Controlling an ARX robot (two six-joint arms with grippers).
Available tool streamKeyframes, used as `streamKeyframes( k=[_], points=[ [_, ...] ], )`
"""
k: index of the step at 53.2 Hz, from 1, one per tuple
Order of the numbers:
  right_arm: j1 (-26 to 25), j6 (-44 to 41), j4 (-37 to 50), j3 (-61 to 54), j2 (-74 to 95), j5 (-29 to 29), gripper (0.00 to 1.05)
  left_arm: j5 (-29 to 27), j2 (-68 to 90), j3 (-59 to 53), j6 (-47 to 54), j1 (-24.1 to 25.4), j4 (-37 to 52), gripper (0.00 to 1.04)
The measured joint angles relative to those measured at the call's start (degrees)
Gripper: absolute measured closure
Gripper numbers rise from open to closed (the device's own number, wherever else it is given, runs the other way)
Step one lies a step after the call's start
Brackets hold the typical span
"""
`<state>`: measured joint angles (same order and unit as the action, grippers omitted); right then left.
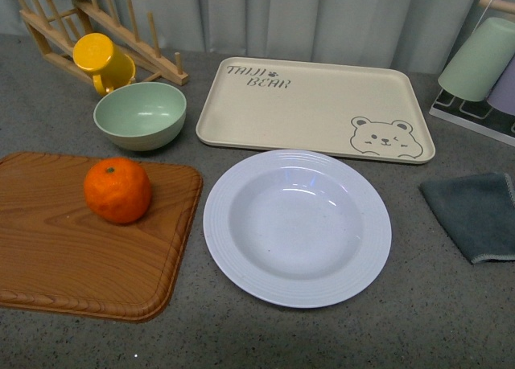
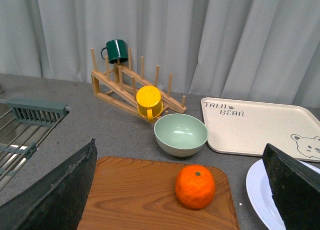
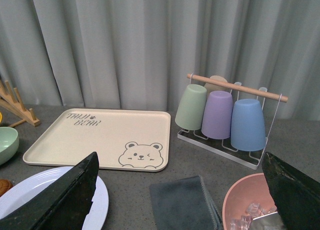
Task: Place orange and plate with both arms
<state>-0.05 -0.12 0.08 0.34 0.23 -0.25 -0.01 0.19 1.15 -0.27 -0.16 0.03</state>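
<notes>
The orange [image 1: 117, 190] rests on a wooden cutting board [image 1: 72, 256], toward the board's far edge, at 9 o'clock from the plate [image 1: 298, 224]. The plate lies flat on the grey counter [image 1: 402, 321], just beside the board and holding nothing. The beige bear tray [image 1: 306, 104] sits at 12 o'clock from the plate, their rims nearly touching. A pale green bowl [image 1: 137, 132] stands at 12 o'clock from the orange, just off the board. A yellow mug [image 1: 100, 59] leans on a wooden dish rack [image 1: 153, 59] at 11 o'clock from the bowl. A grey cloth [image 1: 475, 216] lies at 3 o'clock from the plate.

Neither arm shows in the front view. In the left wrist view the left claw [image 2: 179, 146] is spread wide above the board, gripping nothing. In the right wrist view the right claw [image 3: 180, 155] is likewise wide and unloaded.
</notes>
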Motion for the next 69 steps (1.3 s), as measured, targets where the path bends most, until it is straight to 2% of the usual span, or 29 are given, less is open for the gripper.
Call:
streamKeyframes(
  k=[47,48,50,52,56,65,69],
  points=[
    [0.00,0.00,0.00,0.00,0.00,0.00,0.09,0.00,0.00,0.00,0.00,0.02,0.00,0.06],
    [0.00,0.00,0.00,0.00,0.00,0.00,0.09,-1.07,0.28,0.11,-0.37,-0.24,-0.42,0.06],
    [0.00,0.00,0.00,0.00,0.00,0.00,0.09,-7.10,2.82,1.57,-3.82,-1.81,-5.25,0.06],
    [0.00,0.00,0.00,0.00,0.00,0.02,0.09,-9.33,5.73,2.16,-6.69,-2.08,-6.36,0.06],
    [0.00,0.00,0.00,0.00,0.00,0.00,0.09,-9.81,13.53,2.49,-10.45,-1.92,-2.99,0.06],
    [0.00,0.00,0.00,0.00,0.00,0.07,0.09,-5.44,41.09,8.37,-13.22,-3.28,16.70,0.06],
    [0.00,0.00,0.00,0.00,0.00,0.07,0.09,-3.15,52.41,11.61,-13.22,-5.14,22.40,0.06]
  ],
)
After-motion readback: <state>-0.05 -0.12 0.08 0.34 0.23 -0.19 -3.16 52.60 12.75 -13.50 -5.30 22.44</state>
